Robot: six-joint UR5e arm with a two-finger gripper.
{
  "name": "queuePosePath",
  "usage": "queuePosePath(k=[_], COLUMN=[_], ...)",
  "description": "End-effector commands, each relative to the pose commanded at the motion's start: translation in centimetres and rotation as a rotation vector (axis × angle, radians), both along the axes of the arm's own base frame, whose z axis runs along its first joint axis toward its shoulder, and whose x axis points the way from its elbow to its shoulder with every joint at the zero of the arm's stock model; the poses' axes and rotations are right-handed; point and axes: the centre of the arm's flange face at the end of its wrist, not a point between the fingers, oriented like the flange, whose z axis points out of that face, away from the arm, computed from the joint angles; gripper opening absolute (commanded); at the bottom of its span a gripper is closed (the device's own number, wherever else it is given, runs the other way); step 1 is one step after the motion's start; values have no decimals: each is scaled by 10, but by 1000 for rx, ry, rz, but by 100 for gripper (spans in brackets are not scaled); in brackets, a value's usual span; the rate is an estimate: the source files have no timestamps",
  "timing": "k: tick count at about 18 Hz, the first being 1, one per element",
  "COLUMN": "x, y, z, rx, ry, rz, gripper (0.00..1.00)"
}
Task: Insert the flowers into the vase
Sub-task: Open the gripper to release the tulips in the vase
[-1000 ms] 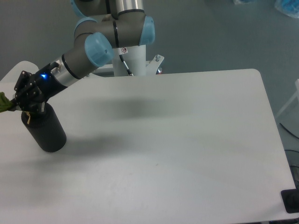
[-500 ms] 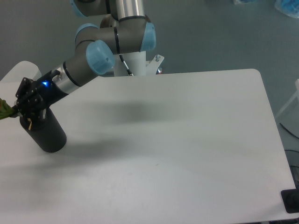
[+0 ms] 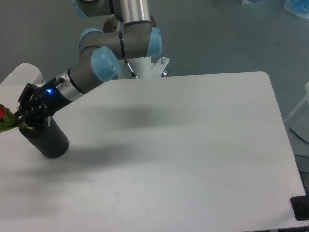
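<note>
The black vase (image 3: 48, 139) stands on the white table near its left edge. My gripper (image 3: 25, 117) sits just over the vase's top, shut on the flowers (image 3: 6, 119). The bunch sticks out sideways to the left, nearly level, with green leaves and one red bud showing at the frame's left edge. The stem ends are hidden behind the black fingers, close to the vase's mouth. Most of the bunch is cut off by the frame edge.
The arm's white base (image 3: 137, 63) stands at the table's far edge. A second white surface (image 3: 21, 72) shows at the far left. A dark object (image 3: 301, 207) sits past the table's front right corner.
The gripper has moved slightly right and down over the vase's mouth, and the arm's elbow shifted right. The flowers tilted, and a red bud now shows at the left edge.
</note>
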Motion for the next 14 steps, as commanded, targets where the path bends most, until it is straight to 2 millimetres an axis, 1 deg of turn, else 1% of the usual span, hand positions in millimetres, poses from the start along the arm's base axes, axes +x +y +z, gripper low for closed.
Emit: queuePosePath(k=[1, 2, 3, 5, 6, 7, 8, 9, 10, 11, 12, 14], x=[0, 0, -7, -18, -26, -30, -29, -29, -36, -48, -54, -60], y=[0, -2, -3, -8, -12, -15, -19, -26, -34, -43, -50, -59], z=[-1, -2, -1, 0, 4, 8, 8, 10, 14, 17, 22, 22], rx=[-1, -1, 0, -1, 3, 5, 2, 4, 2, -7, -9, -21], ry=[-1, 2, 3, 4, 14, 18, 21, 25, 44, 66, 92, 111], rz=[0, -1, 12, 36, 53, 64, 68, 74, 99, 135, 158, 185], gripper=[79, 86, 100, 100, 100, 100, 100, 100, 100, 100, 100, 100])
